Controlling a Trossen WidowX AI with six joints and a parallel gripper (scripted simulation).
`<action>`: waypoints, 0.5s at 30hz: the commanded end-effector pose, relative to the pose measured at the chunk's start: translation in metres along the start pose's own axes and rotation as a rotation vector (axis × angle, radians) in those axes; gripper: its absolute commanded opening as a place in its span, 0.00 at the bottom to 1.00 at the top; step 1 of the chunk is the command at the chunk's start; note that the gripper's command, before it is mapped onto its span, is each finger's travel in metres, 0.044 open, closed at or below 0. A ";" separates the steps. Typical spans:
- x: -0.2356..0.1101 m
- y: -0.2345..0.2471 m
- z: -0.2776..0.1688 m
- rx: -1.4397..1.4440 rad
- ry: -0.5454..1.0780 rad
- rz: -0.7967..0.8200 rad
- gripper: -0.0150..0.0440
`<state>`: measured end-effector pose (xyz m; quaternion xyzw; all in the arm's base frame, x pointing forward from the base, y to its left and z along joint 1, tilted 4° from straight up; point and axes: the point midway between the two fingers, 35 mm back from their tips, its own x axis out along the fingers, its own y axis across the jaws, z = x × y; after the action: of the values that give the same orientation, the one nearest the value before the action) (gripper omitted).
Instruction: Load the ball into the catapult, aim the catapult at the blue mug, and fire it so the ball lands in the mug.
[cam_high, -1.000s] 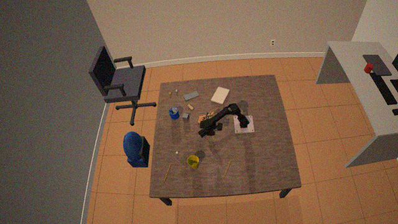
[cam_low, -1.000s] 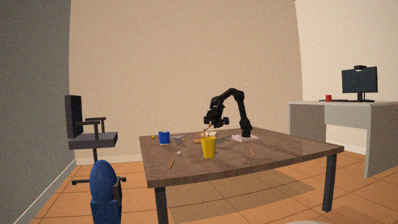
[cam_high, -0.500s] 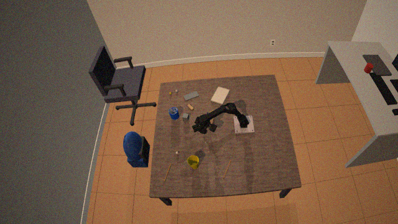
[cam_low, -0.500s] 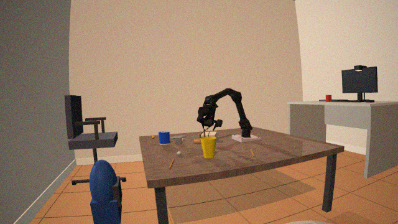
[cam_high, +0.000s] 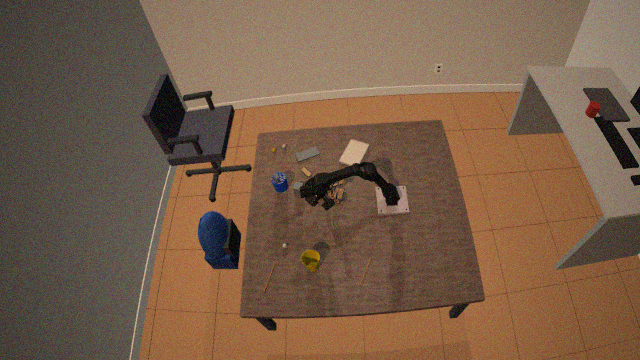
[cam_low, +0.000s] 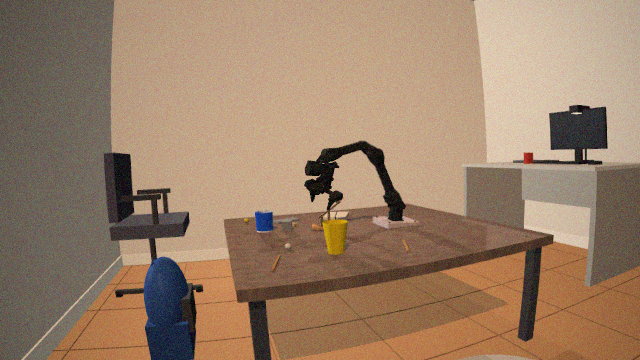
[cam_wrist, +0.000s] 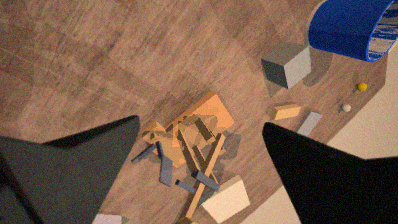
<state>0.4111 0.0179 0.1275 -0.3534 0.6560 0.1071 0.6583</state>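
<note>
The wooden catapult (cam_high: 338, 193) (cam_low: 330, 208) (cam_wrist: 196, 143) sits on its orange base plate near the middle of the table (cam_high: 425, 260). In the wrist view its long arm lies slanted over the frame. My gripper (cam_high: 317, 198) (cam_low: 320, 194) (cam_wrist: 202, 124) is open and empty, raised right above the catapult. The blue mug (cam_high: 279, 181) (cam_low: 264, 220) (cam_wrist: 345, 25) stands upright to the catapult's left, past a grey cube (cam_high: 297, 185) (cam_wrist: 286, 65). I cannot see into the mug well enough to tell what it holds. No ball sits on the catapult.
A small yellow ball (cam_high: 274, 149) (cam_wrist: 361, 86), a white ball (cam_high: 284, 146) (cam_wrist: 346, 107), a wooden block (cam_high: 306, 171) (cam_wrist: 286, 111), a grey slab (cam_high: 307, 154) and a cream book (cam_high: 354, 151) lie behind. A yellow cup (cam_high: 310, 260) (cam_low: 335, 236), another white ball (cam_high: 284, 245) and two pencils lie in front.
</note>
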 end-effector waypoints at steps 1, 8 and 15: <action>-0.001 -0.018 0.007 0.105 -0.058 0.002 1.00; -0.005 -0.059 0.019 0.311 -0.175 0.001 1.00; -0.010 -0.097 0.025 0.478 -0.286 0.001 1.00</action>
<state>0.4789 -0.0274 0.1590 -0.1935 0.5790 0.0095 0.7920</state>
